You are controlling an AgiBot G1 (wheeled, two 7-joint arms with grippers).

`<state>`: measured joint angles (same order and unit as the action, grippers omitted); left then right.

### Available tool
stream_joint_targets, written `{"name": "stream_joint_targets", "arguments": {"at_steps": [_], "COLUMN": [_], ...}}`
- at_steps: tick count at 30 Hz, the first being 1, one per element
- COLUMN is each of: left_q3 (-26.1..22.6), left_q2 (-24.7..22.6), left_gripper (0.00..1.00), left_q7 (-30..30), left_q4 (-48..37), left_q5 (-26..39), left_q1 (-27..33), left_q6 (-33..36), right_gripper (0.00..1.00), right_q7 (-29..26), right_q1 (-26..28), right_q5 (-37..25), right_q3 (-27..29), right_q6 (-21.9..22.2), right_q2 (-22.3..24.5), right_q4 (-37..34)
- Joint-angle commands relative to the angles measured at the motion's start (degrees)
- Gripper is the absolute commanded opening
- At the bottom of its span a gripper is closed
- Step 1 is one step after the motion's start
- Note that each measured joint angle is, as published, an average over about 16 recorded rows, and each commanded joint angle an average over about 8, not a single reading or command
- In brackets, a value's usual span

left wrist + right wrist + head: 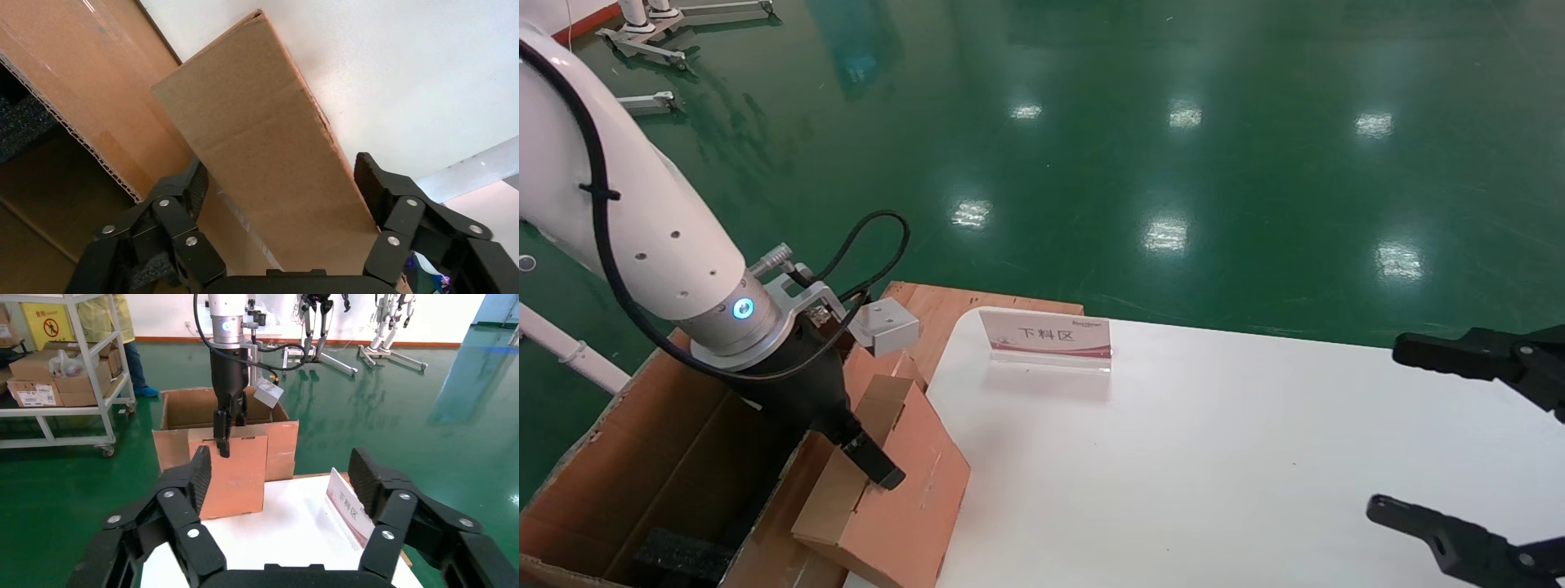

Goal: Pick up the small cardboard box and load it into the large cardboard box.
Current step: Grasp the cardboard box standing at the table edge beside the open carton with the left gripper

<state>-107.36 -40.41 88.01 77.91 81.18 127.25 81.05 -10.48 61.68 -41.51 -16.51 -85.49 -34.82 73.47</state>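
The small cardboard box (911,506) is orange-brown and stands tilted at the white table's left edge, beside the large cardboard box (617,433). My left gripper (874,465) is open around its upper end, with one finger across the front face. In the left wrist view the small box (269,153) runs out between the fingers (196,184). The large box's wall (92,73) and black foam (24,122) lie beside it. The right wrist view shows the small box (235,474) upright in front of the large box (183,407). My right gripper (1392,429) is open and empty over the table's right side.
A white table (1173,457) carries a clear sign stand with a red stripe (1046,335). Black foam (678,555) lies at the large box's bottom. A wooden board (944,306) sits behind the table's left corner. A shelf cart with cartons (61,373) stands farther off on the green floor.
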Motion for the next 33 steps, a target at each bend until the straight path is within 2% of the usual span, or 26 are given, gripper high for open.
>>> {"name": "stream_joint_targets", "arguments": {"at_steps": [1, 24, 33], "left_q3": [0.0, 0.08, 2.64], "left_q2": [-0.01, -0.17, 1.16], "left_gripper": [0.0, 0.0, 0.0], "left_q7": [0.0, -0.22, -3.42], "left_q4": [0.0, -0.5, -2.13], "left_q5": [0.01, -0.09, -3.63], "left_q1": [0.01, 0.05, 1.82], "left_q6": [0.01, 0.08, -0.96], "right_gripper": [0.0, 0.0, 0.0], "right_q7": [0.0, 0.0, 0.02], "right_q1": [0.0, 0.0, 0.02], "right_q5": [0.0, 0.0, 0.01], "right_q3": [0.0, 0.0, -0.03], "right_q6": [0.0, 0.0, -0.01], "right_q2": [0.0, 0.0, 0.0], "right_q4": [0.0, 0.0, -0.04]}}
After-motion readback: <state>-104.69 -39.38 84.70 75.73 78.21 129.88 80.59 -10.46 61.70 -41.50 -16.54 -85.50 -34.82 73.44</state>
